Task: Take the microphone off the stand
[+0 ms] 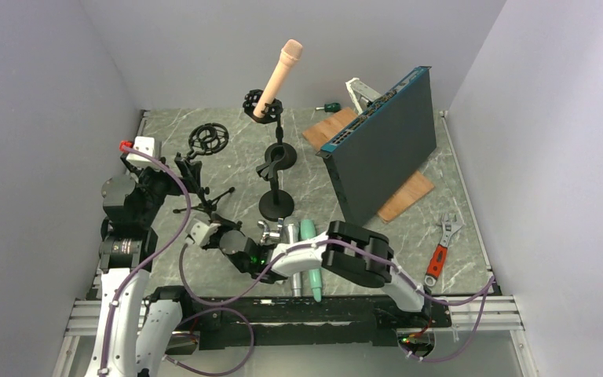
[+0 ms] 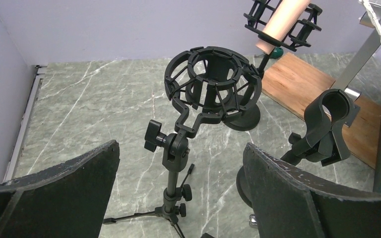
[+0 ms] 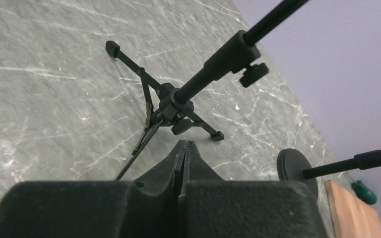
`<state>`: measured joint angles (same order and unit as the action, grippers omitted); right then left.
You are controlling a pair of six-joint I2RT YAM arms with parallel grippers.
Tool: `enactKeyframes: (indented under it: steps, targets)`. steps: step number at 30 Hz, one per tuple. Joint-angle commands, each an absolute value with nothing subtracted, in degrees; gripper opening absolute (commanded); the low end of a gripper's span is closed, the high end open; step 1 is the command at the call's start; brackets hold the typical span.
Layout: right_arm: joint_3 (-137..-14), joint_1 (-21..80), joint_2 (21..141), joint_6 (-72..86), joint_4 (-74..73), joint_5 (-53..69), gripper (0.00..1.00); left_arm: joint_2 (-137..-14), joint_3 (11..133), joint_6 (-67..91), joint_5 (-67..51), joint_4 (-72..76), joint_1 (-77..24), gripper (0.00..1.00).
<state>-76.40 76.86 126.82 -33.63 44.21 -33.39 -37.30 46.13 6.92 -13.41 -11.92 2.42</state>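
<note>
The peach microphone (image 1: 279,75) sits tilted in a black shock mount on the far stand (image 1: 264,106); it also shows at the top of the left wrist view (image 2: 283,20). My left gripper (image 1: 192,182) is open and empty, its fingers (image 2: 64,193) either side of an empty shock mount on a tripod stand (image 2: 211,82), well short of the microphone. My right gripper (image 1: 218,220) is shut and empty, low over the table near the tripod's feet (image 3: 171,106).
A round-base stand with an empty clip (image 1: 276,161) stands mid-table. A silver microphone (image 1: 293,251) and a teal one (image 1: 312,259) lie near the front. A dark equipment box (image 1: 385,149) leans on a wooden board (image 1: 408,192). There is a wrench (image 1: 442,247) at the right and a screwdriver (image 1: 330,106) at the back.
</note>
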Motion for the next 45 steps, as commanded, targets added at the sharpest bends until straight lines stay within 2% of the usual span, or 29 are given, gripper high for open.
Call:
enactKeyframes:
  steps: [1,3,8,11,13,18,25,31,39,43,45]
  targets:
    - [-75.7,76.7,117.0,-18.9,39.8,-32.2,0.00,-37.3,45.8,7.9,-12.6,-11.2,2.8,0.98]
    - [-74.8,76.6,114.3,-11.7,37.0,-30.9,0.05,-37.8,45.8,8.4,-12.4,-10.9,3.1,0.99]
    - [-71.5,75.3,107.4,4.3,30.7,-24.4,0.31,-38.6,46.0,9.6,-12.4,-10.9,4.6,0.99]
    - [-69.1,71.3,103.5,17.0,28.1,-12.9,0.47,-38.5,45.6,9.8,-14.7,-10.0,5.2,0.96]
    - [-67.8,68.1,102.5,24.5,28.1,-2.1,0.53,-38.6,45.5,9.9,-15.5,-9.9,5.2,0.94]
    - [-65.1,63.9,101.4,33.2,29.7,7.5,0.58,-39.7,44.8,9.5,-18.1,-9.0,5.2,0.87]
    - [-64.3,63.7,100.1,34.0,30.9,8.9,0.62,-45.2,45.9,8.0,-23.4,-8.0,7.2,0.74]
    - [-65.6,63.6,99.4,33.4,29.3,6.8,0.63,-48.8,46.2,7.4,-30.4,-4.7,9.0,0.71]
    - [-68.9,62.7,99.9,35.2,25.1,4.8,0.70,-48.6,44.6,6.0,-32.9,-4.9,9.2,0.41]
    - [-67.2,62.7,99.2,36.0,26.4,4.3,0.71,-47.3,47.1,1.8,-30.3,-12.9,6.6,0.28]
    - [-67.0,62.6,99.0,36.5,26.7,4.3,0.71,-46.0,46.9,2.4,-31.7,-15.0,6.6,0.16]
